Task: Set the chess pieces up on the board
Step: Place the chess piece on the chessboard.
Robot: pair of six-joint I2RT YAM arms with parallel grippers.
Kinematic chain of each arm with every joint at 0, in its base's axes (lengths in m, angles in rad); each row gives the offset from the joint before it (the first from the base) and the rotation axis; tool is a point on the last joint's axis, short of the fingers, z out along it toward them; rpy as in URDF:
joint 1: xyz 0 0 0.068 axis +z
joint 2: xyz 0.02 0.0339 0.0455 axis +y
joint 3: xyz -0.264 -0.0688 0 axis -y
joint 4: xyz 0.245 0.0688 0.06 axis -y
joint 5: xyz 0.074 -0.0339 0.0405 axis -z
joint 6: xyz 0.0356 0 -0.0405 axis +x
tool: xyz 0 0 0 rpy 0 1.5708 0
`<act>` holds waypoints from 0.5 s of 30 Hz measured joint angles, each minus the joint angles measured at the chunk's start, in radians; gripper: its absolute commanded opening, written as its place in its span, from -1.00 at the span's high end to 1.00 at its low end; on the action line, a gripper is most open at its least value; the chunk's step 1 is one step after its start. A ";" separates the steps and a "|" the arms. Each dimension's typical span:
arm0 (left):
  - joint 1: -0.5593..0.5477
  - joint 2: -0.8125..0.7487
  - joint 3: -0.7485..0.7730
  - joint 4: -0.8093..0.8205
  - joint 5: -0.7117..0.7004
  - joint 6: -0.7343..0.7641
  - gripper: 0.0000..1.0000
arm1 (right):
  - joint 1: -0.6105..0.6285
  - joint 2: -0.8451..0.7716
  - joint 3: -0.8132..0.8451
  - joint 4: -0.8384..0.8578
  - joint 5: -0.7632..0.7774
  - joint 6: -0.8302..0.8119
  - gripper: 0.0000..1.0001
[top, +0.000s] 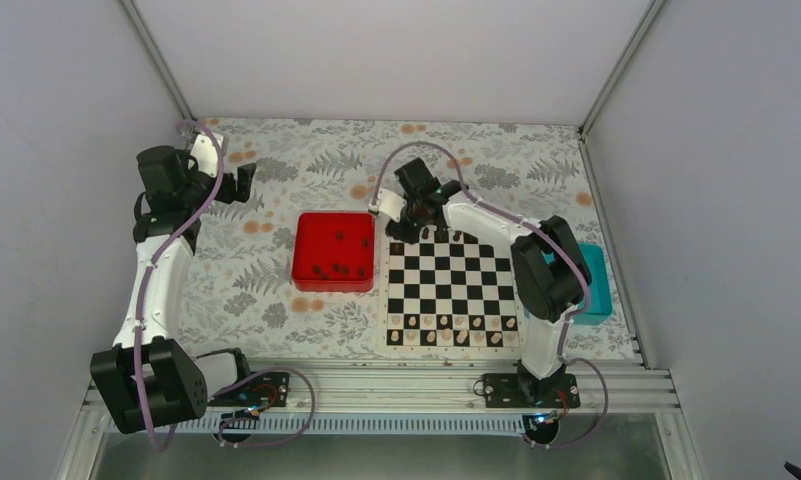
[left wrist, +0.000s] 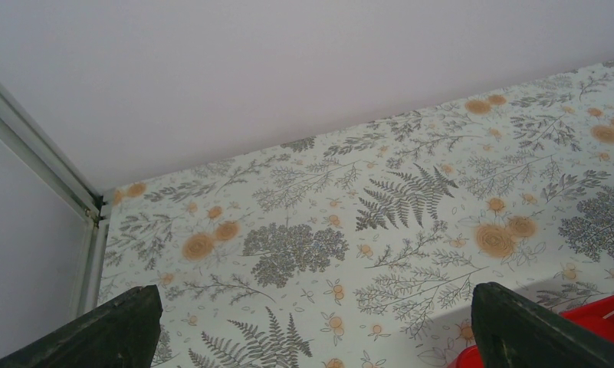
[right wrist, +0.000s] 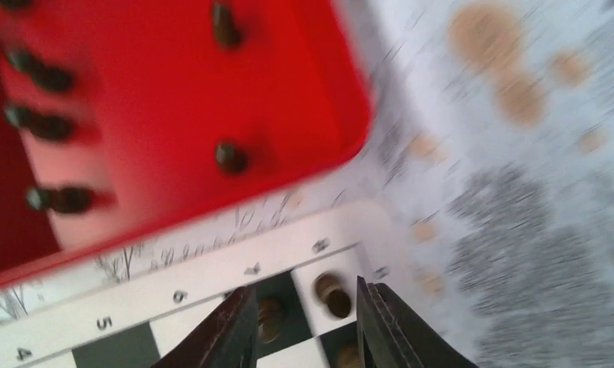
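Jaws of the right arm are partly parted and grip nothing. In the right wrist view, the two dark fingers (right wrist: pixel 228 330) rise from the bottom edge with a gap between them. In that gap, one of the dark chess pieces (right wrist: pixel 333 295) stands on the white corner square of the board (right wrist: pixel 173 287), touching neither finger. A second dark piece sits on the black square next to it, close to the left-hand finger. This view is blurred, so finer detail cannot be told.

Jaws of the left arm are spread wide, with only the floral worktop (left wrist: pixel 365 215) between the fingers (left wrist: pixel 112 330). From above, this arm is at the upper left of the frame, well away from the board.

Upper left in the right wrist view is the red tray (right wrist: pixel 288 92), with several dark pieces lying loose on its floor. From above, the tray sits just left of the board, and most of its pieces are gathered toward its lower edge.

A few dark pieces stand along the board's top edge, where the right arm reaches its top left corner. Pale pieces (top: pixel 456 322) fill the two bottom rows. A teal tray (top: pixel 598 280) lies right of the board, partly hidden by the right arm, so its contents cannot be seen.
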 measured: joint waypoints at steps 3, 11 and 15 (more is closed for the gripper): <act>0.000 0.000 0.000 0.000 0.000 0.000 -1.00 | 0.008 -0.027 0.110 -0.043 -0.003 -0.006 0.17; 0.001 0.000 0.000 0.000 0.000 0.000 -1.00 | 0.096 0.029 0.432 -0.123 -0.007 -0.018 0.07; 0.003 0.000 0.000 0.000 0.000 0.000 -1.00 | 0.156 0.126 0.498 -0.130 -0.008 -0.025 0.07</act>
